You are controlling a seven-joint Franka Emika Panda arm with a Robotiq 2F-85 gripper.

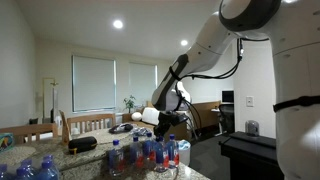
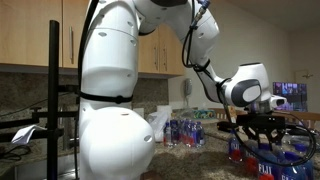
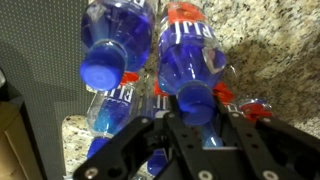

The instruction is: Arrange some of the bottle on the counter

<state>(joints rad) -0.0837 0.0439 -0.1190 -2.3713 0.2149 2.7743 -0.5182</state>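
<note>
a robot arm's claw [image 3: 198, 124] hangs at a slight tilt over a tight cluster of bottles [image 1: 140, 155] standing on the speckled counter [image 3: 270, 40], its fingers [image 3: 135, 148] set either side of one blue cap [image 3: 196, 102]. they are pressing on that cap, not only bracketing it, so the bottle looks gripped. the top-down approach looks deliberate: the bottles stand shoulder to shoulder, touching, so only the necks leave room for a finger. the bottle beneath the claw, red-labelled [image 3: 192, 50], stands upright against a blue-capped neighbour [image 3: 105, 50]. in an exterior view a second batch of bottles [image 2: 185, 132] stands further back by the wall, well apart from the group under the arm, which suggests the sorting is under way rather than finished. the likely next move is a straight lift by the neck; a tilt could topple the neighbours that lean on this bottle.
</note>
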